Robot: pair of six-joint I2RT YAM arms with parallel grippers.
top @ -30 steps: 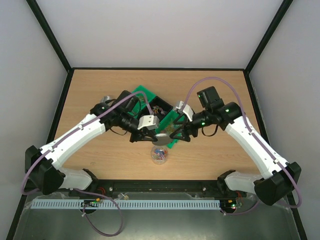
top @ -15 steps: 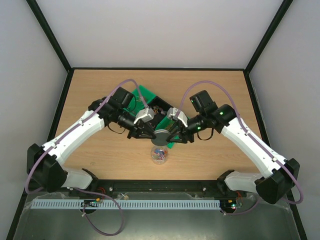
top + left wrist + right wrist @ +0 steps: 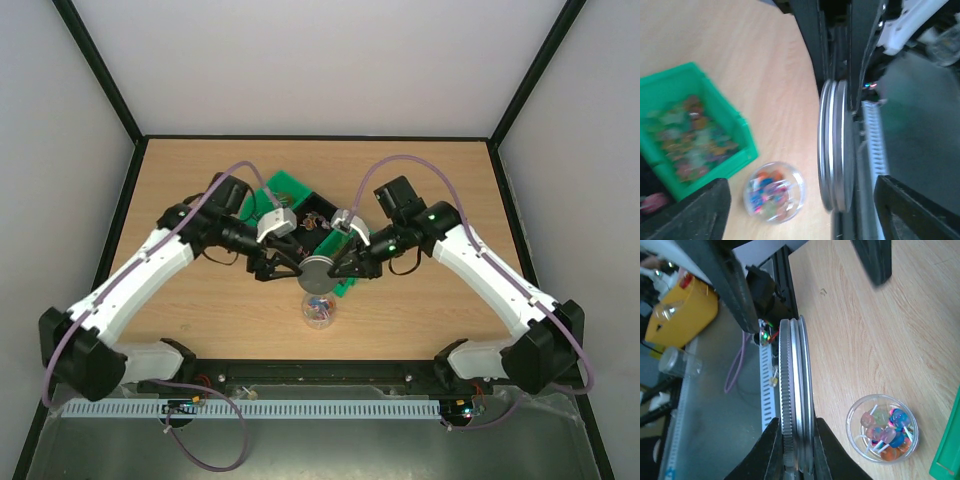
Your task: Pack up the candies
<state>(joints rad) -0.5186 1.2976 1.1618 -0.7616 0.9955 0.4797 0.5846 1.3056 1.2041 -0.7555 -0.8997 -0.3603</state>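
Nearest the arm bases, the clear jar (image 3: pixel 319 310) stands open on the table (image 3: pixel 440 300). There is a small heap of candies (image 3: pixel 885 431) in its bottom, pink, orange and blue as far as I can tell, well short of full.

Just behind it and higher up, the round lid (image 3: pixel 318 272) hangs on edge in the air between the two arms. The right fingers (image 3: pixel 772 450) are pinched on its rim. The left fingers (image 3: pixel 690 210) stand wide to either side of it and touch nothing.

Farther back sits the green bin (image 3: pixel 290 187), with plenty of loose candies (image 3: pixel 690 135) left in it (too blurred in the left wrist view to count or sort).

As I read it, some scooping is done and the job has moved on to closing up. The lid is off and has yet to be set down over the jar's mouth and seated. Whether more sweets are meant to go in first I cannot say.

A second ago it was the other way round: the left arm held the lid, and the right fingers were spread beside it. Since then the right has closed on it and the left has let go, so the lid has changed hands at nearly the same spot.
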